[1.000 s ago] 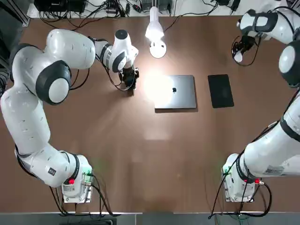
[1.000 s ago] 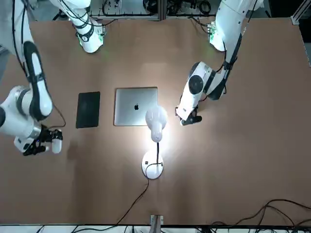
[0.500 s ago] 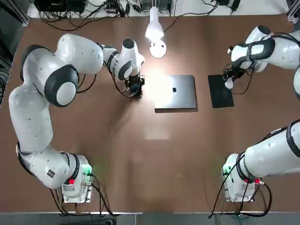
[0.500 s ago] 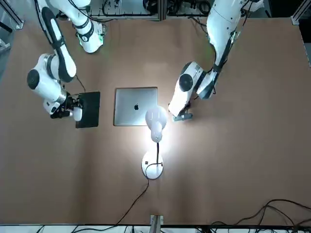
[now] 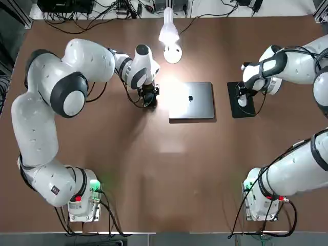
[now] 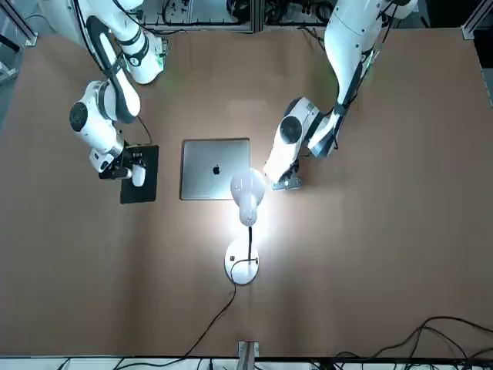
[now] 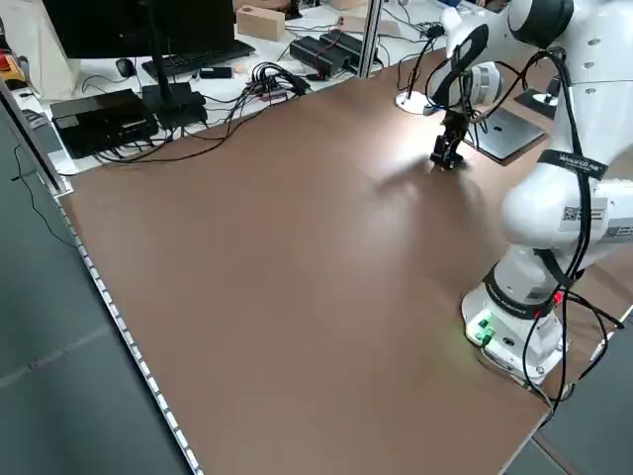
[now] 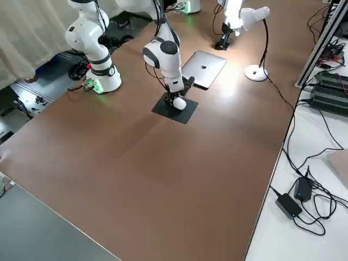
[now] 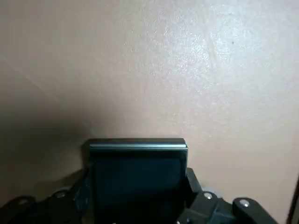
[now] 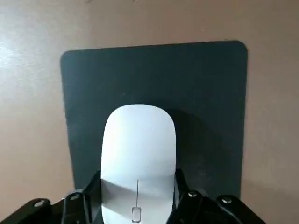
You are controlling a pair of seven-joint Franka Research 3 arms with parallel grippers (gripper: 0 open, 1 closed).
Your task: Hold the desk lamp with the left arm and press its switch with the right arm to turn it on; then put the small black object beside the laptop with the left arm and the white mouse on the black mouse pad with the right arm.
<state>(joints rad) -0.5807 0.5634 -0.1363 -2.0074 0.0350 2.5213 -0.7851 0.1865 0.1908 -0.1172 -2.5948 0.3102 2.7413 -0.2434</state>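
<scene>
The desk lamp (image 5: 170, 37) is standing at the far edge of the table (image 5: 164, 169), near the middle. It is glowing and making a bright spot on the wood in front of it. Its head (image 6: 247, 192) is leaning toward the laptop (image 5: 191, 100), which is lying flat and closed just in front of the lamp.

The small black object (image 9: 136, 173) is sitting between the fingers of the left gripper (image 5: 148, 98), which is squeezing it on both sides. The gripper is hanging low over the table, just beside the laptop's left edge. I cannot tell if the block is touching the wood.

The white mouse (image 10: 138, 156) is being held by the right gripper (image 5: 242, 100), with a finger pressing on each side of it. The mouse is right over the black mouse pad (image 5: 241, 99), which is lying flat a little way to the right of the laptop. In the right side view the mouse (image 8: 179, 103) is looking very low over the pad (image 8: 175, 109), but I cannot tell if it is touching.
</scene>
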